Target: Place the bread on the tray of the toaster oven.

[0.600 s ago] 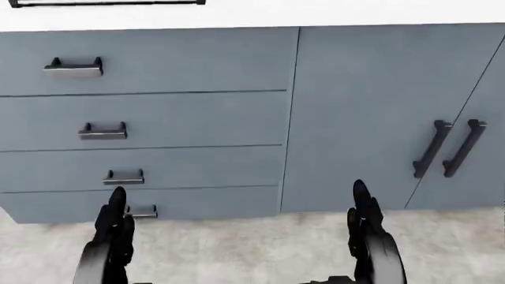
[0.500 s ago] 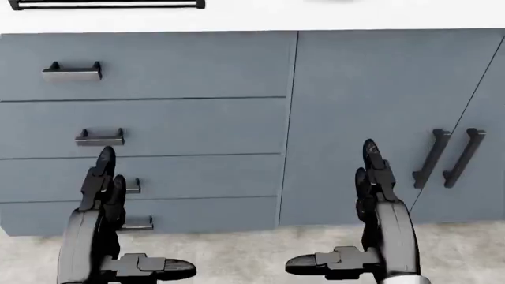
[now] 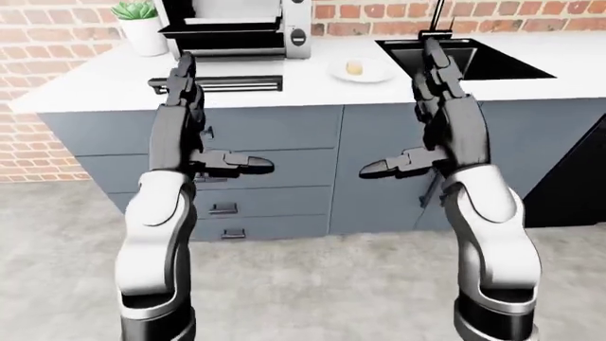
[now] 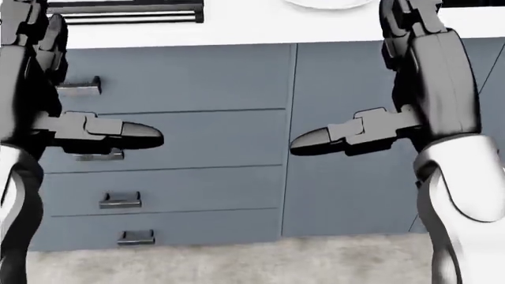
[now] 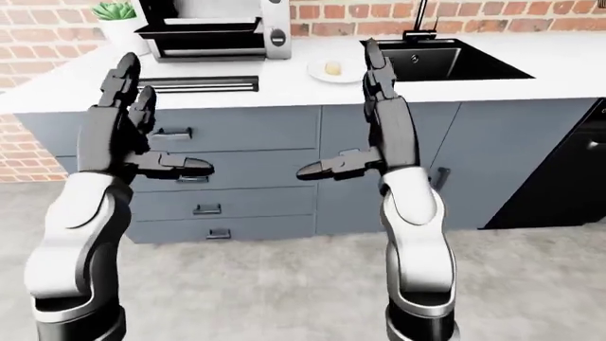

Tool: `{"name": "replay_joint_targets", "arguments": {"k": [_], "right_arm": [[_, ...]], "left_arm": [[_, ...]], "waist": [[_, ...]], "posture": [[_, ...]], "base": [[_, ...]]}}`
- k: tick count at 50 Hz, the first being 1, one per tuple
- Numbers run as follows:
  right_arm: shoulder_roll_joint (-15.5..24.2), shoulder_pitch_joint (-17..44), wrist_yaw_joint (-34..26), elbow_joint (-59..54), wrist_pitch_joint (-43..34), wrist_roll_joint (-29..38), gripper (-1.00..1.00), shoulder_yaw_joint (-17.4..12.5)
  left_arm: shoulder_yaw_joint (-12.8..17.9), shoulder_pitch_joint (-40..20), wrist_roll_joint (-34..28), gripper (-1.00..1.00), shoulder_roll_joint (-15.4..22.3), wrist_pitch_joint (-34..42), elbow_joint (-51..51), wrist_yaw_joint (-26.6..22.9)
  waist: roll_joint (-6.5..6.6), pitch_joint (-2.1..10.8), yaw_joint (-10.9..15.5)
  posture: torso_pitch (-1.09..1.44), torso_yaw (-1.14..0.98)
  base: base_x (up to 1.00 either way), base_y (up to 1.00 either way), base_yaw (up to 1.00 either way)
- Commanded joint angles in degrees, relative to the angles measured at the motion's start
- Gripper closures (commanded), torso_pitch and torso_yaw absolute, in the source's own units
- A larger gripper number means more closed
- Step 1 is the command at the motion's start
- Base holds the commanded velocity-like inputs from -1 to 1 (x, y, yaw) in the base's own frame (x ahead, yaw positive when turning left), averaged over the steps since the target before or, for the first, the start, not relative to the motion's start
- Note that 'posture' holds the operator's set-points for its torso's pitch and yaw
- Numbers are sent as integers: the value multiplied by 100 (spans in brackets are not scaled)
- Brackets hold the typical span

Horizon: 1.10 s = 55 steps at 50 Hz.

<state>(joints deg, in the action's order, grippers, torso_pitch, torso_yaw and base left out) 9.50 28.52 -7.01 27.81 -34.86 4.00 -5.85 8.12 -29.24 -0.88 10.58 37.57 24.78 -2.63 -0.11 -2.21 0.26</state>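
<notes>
1. Nearest the camera, the left hand (image 3: pixel 185 106) is standing raised in the left half of the left-eye view, fingers stretched upward and thumb jutting sideways toward the middle; it is spread wide and grasping nothing.
2. The right hand (image 3: pixel 440 92) is mirroring it in the right half of that view, fingers pointing up, thumb sticking out to the left, likewise released and empty.
3. Between the two thumbs a gap of open room is showing, with the grey drawer fronts (image 4: pixel 182 136) and the cabinet door (image 4: pixel 355 189) lying behind it in the head view.
4. Below the arms, the speckled floor (image 3: pixel 312 284) is filling the lower part of the left-eye view.
5. Above the drawers, the white counter (image 3: pixel 94 89) is running across the upper part of the frame, its near edge sitting just over the top drawer.
6. On the counter, upper centre, the bread (image 3: pixel 354 67) is resting on a white plate (image 3: pixel 371 73), well apart from both hands.
7. To the left of the plate, the toaster oven (image 3: pixel 232 28) is standing with its door open and its tray (image 3: pixel 216 82) pulled out toward the counter edge.
8. No writing or brand is readable on the oven.
9. A black sink (image 3: pixel 474 60) is sitting at the upper right, a potted plant (image 3: pixel 140 25) at the upper left, and a brick wall (image 3: pixel 47 35) is closing the scene behind them.
</notes>
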Motion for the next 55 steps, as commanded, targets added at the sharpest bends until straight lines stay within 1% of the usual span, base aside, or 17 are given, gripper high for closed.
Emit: {"name": "replay_joint_targets", "arguments": {"k": [1, 5, 10, 15, 17, 19, 26, 28, 30, 31, 33, 40, 42, 44, 45, 47, 55], "right_arm": [[40, 241, 25, 289, 32, -2, -100, -57], [43, 354, 26, 445, -64, 13, -100, -33], [1, 472, 142, 525, -61, -100, -100, -41], [83, 578, 135, 695, -280, -144, -100, -53], [93, 592, 130, 736, -307, -164, -100, -52], [89, 595, 133, 721, -335, -171, -100, -28], [180, 812, 114, 800, -490, -227, -100, -70], [229, 897, 107, 833, -561, -230, -100, -93], [249, 941, 109, 831, -571, -229, -100, -92], [267, 965, 109, 833, -590, -203, -100, -76], [289, 1029, 70, 863, -613, -209, -100, -72], [285, 929, 80, 833, -454, -255, -100, -142], [282, 951, 98, 821, -456, -254, -100, -125], [286, 958, 98, 785, -447, -232, -100, -101], [281, 923, 95, 747, -396, -212, -100, -86], [251, 928, 94, 766, -408, -214, -100, -78], [210, 897, 104, 667, -302, -148, -100, -49]], "left_arm": [[-19, -168, 21, -100, 27, -73, 322, 40], [125, -336, 141, -100, 146, 253, 695, 132], [153, -428, 243, -100, 199, 334, 881, 262], [164, -513, 265, -100, 267, 450, 1003, 336], [156, -574, 275, -100, 298, 566, 1110, 354], [181, -673, 231, -100, 372, 615, 1155, 384], [312, -1082, 379, -100, 637, 1179, 1595, 335], [350, -1203, 400, -100, 738, 1320, 1662, 335], [359, -1277, 412, -100, 803, 1397, 1700, 329], [377, -1335, 433, -100, 831, 1494, 1765, 326], [394, -1424, 461, -100, 897, 1653, 1884, 310], [322, -1414, 412, -100, 904, 1629, 1908, 311], [334, -1460, 403, -100, 918, 1699, 1956, 290], [376, -1563, 402, -100, 992, 1821, 2035, 255], [402, -1595, 370, -100, 1054, 1832, 2046, 245], [436, -1583, 345, -100, 1109, 1848, 2070, 196], [483, -1534, 334, -100, 1192, 1851, 2181, 180]], "waist": [[15, 40, -9], [-112, -18, -8], [-91, 49, -24], [245, -14, -80], [471, 119, -107], [468, -16, -75], [145, 0, 45], [-13, 25, 84], [-312, 118, 107], [-228, 107, 64], [-293, -14, 50], [-5, -62, -56], [168, -21, -94], [498, 107, -127], [380, 100, -82], [468, -12, -73], [105, 9, 58]], "posture": [[0, 0], [0, 0], [0, 0], [0, 0], [0, 0], [0, 0], [0, 0], [0, 0], [0, 0], [0, 0], [0, 0], [0, 0], [0, 0], [0, 0], [0, 0], [0, 0], [0, 0]], "base": [[34, 0, 0], [35, 0, 0], [35, 0, 0], [34, 0, 0], [36, 0, 0], [35, 0, 0], [34, 0, 0], [34, 0, 0], [34, 0, 0], [34, 0, 0], [35, 0, 0], [34, 0, 0], [34, 0, 0], [35, 0, 0], [34, 0, 0], [35, 0, 0], [32, 0, 0]]}}
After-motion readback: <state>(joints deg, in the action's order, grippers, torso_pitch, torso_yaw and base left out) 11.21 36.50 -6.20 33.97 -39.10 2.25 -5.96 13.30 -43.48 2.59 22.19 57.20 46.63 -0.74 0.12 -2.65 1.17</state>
